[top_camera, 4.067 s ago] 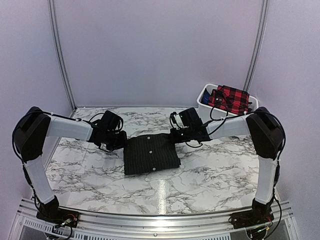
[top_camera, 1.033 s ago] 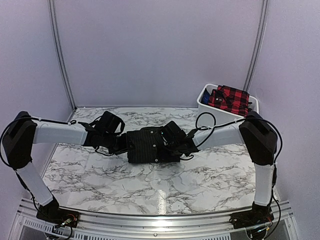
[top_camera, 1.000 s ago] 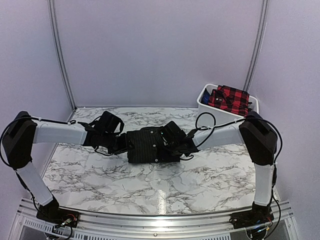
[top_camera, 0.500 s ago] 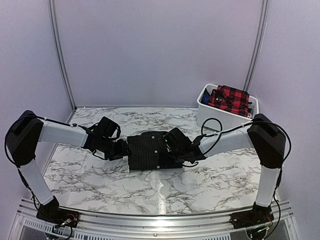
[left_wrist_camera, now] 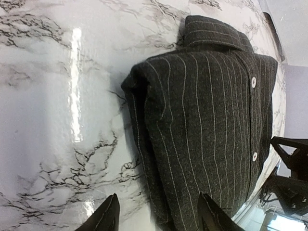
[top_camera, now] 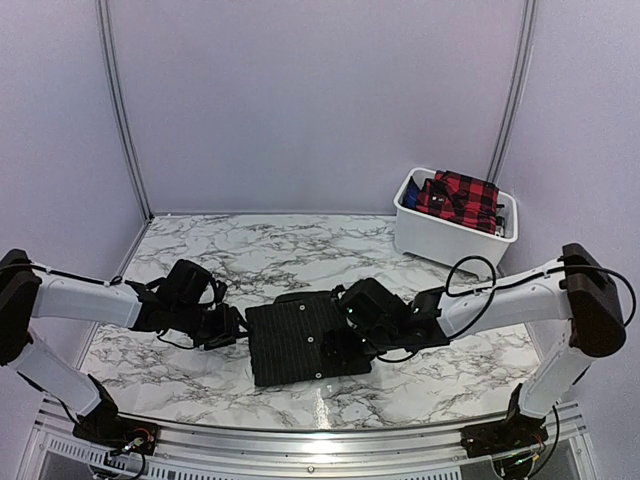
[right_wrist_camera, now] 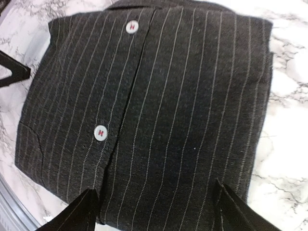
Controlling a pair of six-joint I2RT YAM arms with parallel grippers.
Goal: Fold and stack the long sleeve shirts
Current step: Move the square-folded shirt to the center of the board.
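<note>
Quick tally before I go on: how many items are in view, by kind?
White bin: 1
Black pinstripe shirt: 1, folded
Red-and-black plaid shirt: 1, in the bin
Total: 3

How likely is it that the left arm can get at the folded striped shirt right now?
Probably yes: the left gripper hangs open right at the edge of the shirt, nothing lies between them, and the right gripper is over the opposite side.

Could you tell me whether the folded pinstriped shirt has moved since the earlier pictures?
Yes: the pinstriped shirt has slid toward the near edge of the table, farther from the white bin.
</note>
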